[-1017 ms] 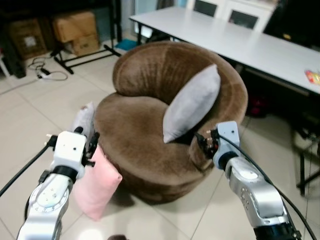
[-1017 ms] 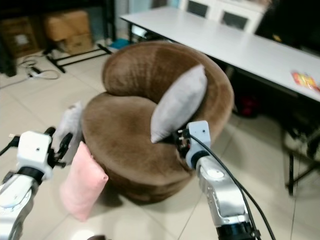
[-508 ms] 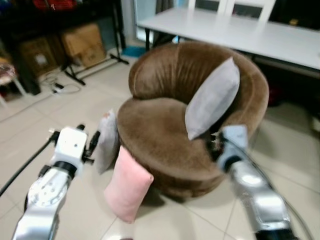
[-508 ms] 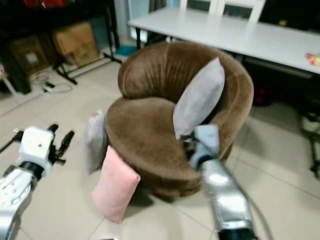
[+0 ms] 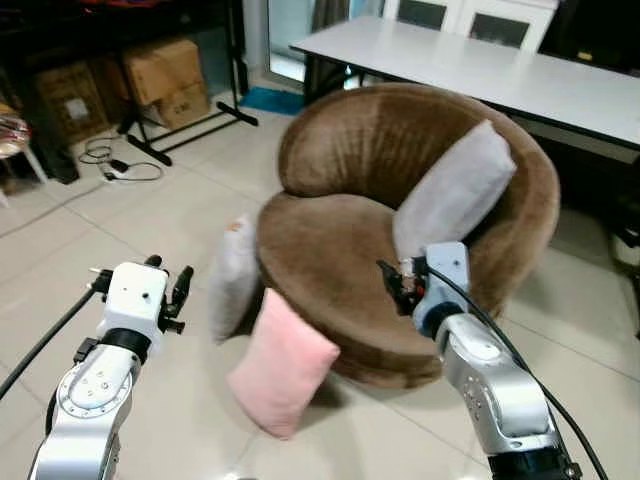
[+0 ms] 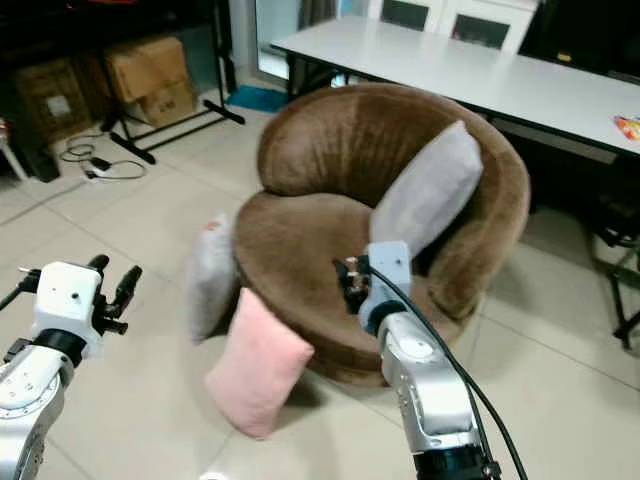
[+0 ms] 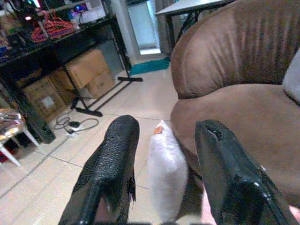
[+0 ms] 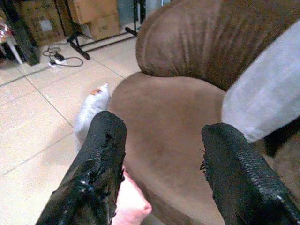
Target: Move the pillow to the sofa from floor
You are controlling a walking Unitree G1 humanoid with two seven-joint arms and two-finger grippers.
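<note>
Left end effector (image 5: 168,287) is up at chest height w/ fingers spread wide, nothing in it; the grey pillow (image 5: 234,280) stands on the floor just ahead and to its right, leaning on the sofa (image 5: 340,250), long axis roughly upright; pink pillow (image 5: 283,374) is below and right of it, tilted against the sofa base; right end effector (image 6: 350,283) also wide and empty, over the seat, so imo left arm is nearer both; no readable writing anywhere, cardboard boxes (image 5: 165,75) too blurry.
</note>
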